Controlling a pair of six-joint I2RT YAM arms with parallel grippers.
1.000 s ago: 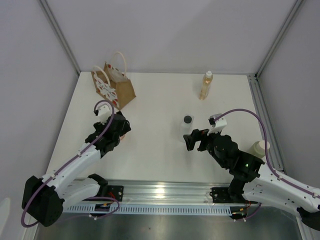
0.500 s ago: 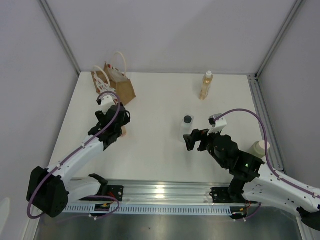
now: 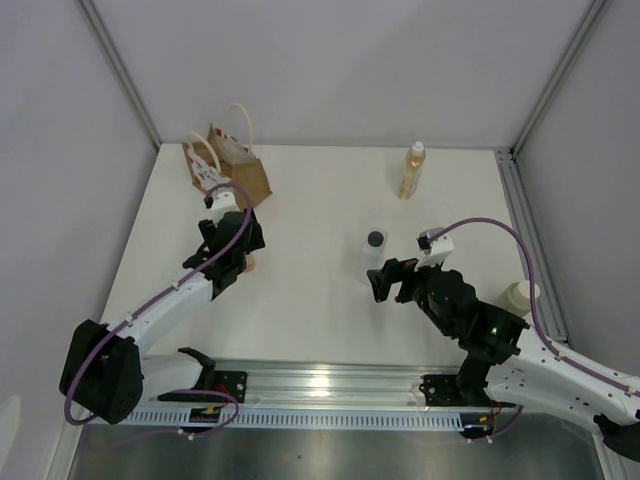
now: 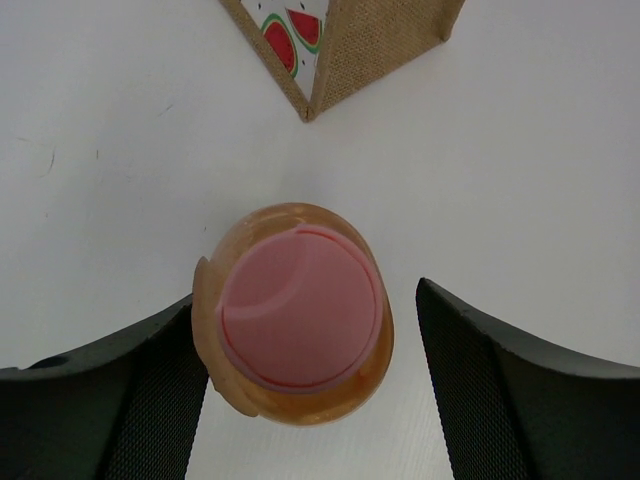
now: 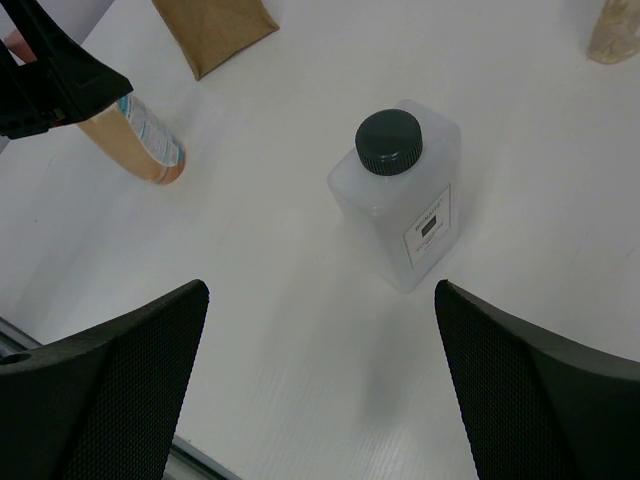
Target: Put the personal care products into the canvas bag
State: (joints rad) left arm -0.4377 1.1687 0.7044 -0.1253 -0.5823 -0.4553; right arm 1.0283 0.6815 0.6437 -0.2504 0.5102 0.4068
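Squat peach plastic bottle (image 4: 300,325) with a round pink cap, standing on white table (image 3: 320,190) near corner of tan woven canvas bag (image 3: 243,175). Left arm outstretched. Left gripper (image 4: 305,295) straddles bottle from above: one finger touching, sliver of table beside the other; clamped or not, cannot tell. Right gripper (image 5: 320,290) spread wide, empty.

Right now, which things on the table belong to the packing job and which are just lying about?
Job: peach bottle, white bottle, amber bottle, cream bottle, bag.
Lying about: no loose item that I see, only the fixed metal rail.
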